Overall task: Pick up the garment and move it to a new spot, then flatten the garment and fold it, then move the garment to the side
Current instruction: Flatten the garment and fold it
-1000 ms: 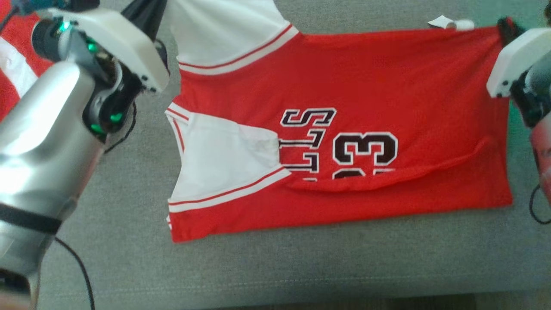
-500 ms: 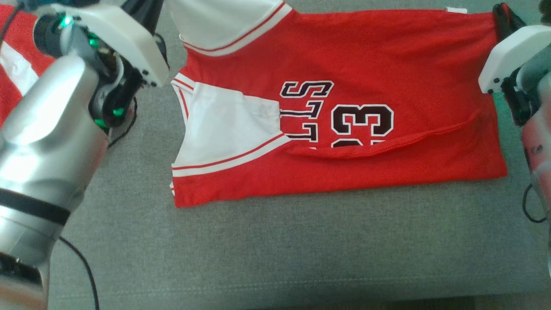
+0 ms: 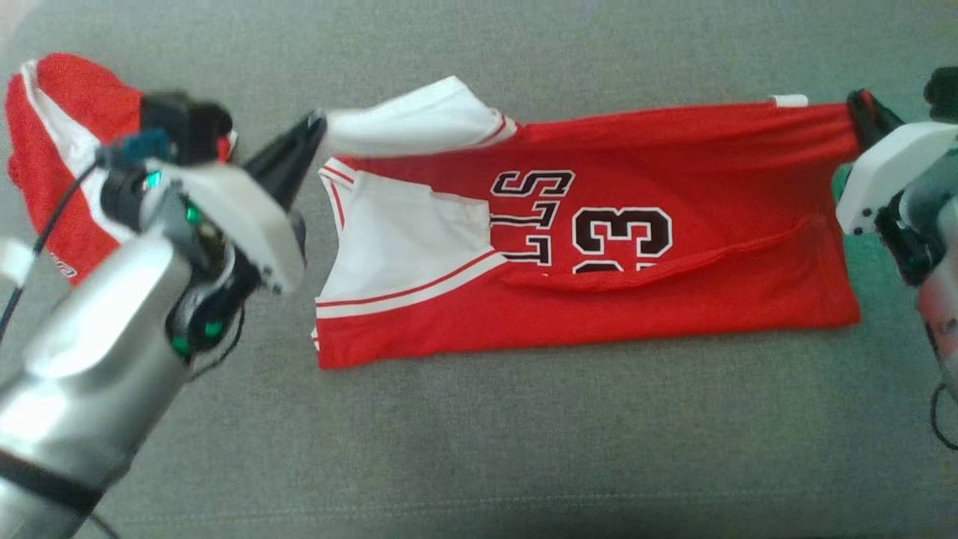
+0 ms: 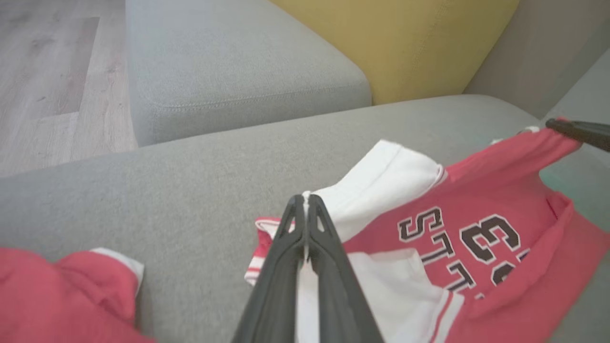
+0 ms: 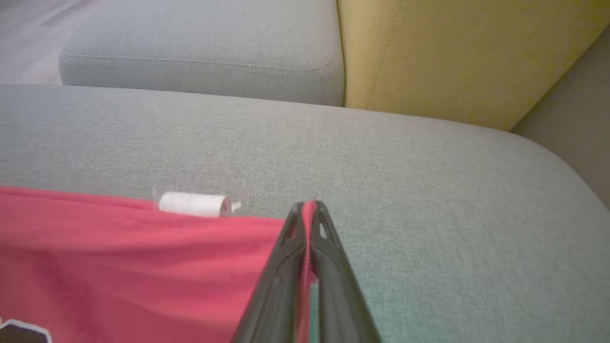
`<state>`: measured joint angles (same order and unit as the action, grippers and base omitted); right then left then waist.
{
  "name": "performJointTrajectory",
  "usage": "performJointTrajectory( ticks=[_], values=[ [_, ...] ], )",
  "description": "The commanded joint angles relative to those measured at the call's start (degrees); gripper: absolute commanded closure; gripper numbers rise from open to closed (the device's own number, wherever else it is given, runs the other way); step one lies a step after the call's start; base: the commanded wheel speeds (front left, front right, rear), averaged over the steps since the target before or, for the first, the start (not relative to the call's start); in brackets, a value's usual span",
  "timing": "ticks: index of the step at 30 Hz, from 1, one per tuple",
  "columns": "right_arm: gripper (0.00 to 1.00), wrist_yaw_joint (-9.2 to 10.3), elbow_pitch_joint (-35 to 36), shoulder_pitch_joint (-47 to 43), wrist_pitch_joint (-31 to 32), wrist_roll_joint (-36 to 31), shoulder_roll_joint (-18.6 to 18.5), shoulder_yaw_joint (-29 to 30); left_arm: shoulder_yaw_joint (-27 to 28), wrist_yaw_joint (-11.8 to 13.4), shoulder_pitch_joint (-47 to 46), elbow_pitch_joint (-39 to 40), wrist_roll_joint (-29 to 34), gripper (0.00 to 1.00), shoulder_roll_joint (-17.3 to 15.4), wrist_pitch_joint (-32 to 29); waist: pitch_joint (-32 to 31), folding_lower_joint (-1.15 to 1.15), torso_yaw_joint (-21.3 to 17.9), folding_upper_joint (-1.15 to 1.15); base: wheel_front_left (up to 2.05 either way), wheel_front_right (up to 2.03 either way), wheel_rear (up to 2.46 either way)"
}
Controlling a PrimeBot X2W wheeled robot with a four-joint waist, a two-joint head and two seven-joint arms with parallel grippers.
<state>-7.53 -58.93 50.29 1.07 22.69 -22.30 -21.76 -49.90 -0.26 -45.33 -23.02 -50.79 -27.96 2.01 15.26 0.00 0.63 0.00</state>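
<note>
- Both are clamping the far corners of the red-and-white fabric jersey [image 3: 673,172]: left gripper [image 3: 318,123], right gripper [image 3: 857,114].
- Its far edge is hanging taut, closer to its near edge than a second ago.
- Its near half is lying mid-seat on the grey sofa cushion [image 3: 524,449], bare toward the front edge.

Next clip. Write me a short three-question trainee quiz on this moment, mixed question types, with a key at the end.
1. True or false: the left gripper is shut on a white part of the jersey.
2. Fill in: the small white label on the jersey's far edge lies nearer the ___ gripper.
3. What does the right gripper pinch? A) a red corner of the jersey B) the white label C) nothing

Key: 1 true; 2 right; 3 A
</note>
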Motion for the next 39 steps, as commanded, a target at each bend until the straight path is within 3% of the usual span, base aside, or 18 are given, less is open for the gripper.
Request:
performJointTrajectory(
  ticks=[1, 9, 15, 20, 27, 28, 29, 30, 31, 36, 39],
  values=[
    [1.0, 0.04, 2.9, -1.4, 1.7, 2.2, -1.5, -2.1, 1.8, 0.9, -0.2, 3.9, -0.4, 1.0, -4.4, -1.0, -1.1, 0.0, 0.3, 0.0, 0.0, 0.0, 0.0],
    [1.0, 0.04, 11.8, -8.3, 13.0, 13.1, -8.1, -8.7, -0.6, 5.4, 8.9, 19.2, -1.6, 1.0, -11.7, -7.0, -4.0, 0.0, 0.6, 0.0, 0.0, 0.0, 0.0],
    [1.0, 0.04, 16.6, -10.9, 17.3, 17.3, -11.5, -9.8, -1.8, 7.9, 11.6, 25.6, -1.2, 1.0, -13.7, -9.1, -4.8, 0.0, 0.7, 0.0, 0.0, 0.0, 0.0],
    [1.0, 0.04, 20.6, -13.1, 22.5, 20.3, -13.5, -10.7, -2.3, 9.2, 13.0, 27.8, -1.2, 1.0, -15.1, -10.1, -5.6, 0.0, 0.4, 0.0, 0.0, 0.0, 0.0],
    [1.0, 0.04, 24.5, -15.9, 28.8, 22.0, -14.9, -11.7, -4.9, 8.7, 14.0, 25.0, 0.8, 1.0, -15.0, -10.5, -6.4, 0.0, -0.1, 0.0, 0.0, 0.0, 0.0],
    [0.77, 0.04, 25.0, -16.2, 29.3, 21.9, -15.1, -11.9, -5.2, 8.5, 14.2, 24.4, 0.8, 1.0, -14.7, -10.5, -6.5, 0.0, -0.2, 0.0, 0.0, 0.0, 0.0],
    [0.0, 0.04, 25.2, -16.6, 30.2, 22.1, -15.2, -12.0, -5.5, 8.4, 14.2, 23.6, 1.1, 0.92, -14.4, -10.4, -6.6, 0.0, -0.2, 0.0, 0.0, 0.0, 0.0],
    [0.0, 0.04, 25.7, -17.1, 31.2, 22.4, -15.3, -12.2, -6.0, 8.3, 14.1, 22.8, 1.7, 0.42, -14.2, -10.3, -6.6, 0.0, -0.3, 0.0, 0.0, 0.0, 0.0],
    [0.0, 0.04, 26.1, -17.3, 32.0, 22.7, -15.4, -12.1, -6.3, 8.2, 14.0, 22.0, 2.2, 0.0, -13.9, -9.9, -6.6, 0.0, -0.3, 0.0, 0.0, 0.0, 0.0],
    [0.0, 0.04, 27.5, -17.8, 32.5, 21.2, -15.9, -10.5, -5.9, 7.7, 14.7, 18.3, 1.2, 0.0, -11.9, -7.5, -7.3, 0.0, -0.4, 0.0, 0.0, 0.0, 0.0],
    [0.0, 0.04, 27.6, -17.8, 29.3, 20.0, -14.6, -7.7, -3.4, 9.1, 15.2, 15.9, 0.3, 0.0, -10.4, -3.1, -7.7, 0.0, -0.4, 0.0, 0.0, 0.0, 0.0]
  ],
)
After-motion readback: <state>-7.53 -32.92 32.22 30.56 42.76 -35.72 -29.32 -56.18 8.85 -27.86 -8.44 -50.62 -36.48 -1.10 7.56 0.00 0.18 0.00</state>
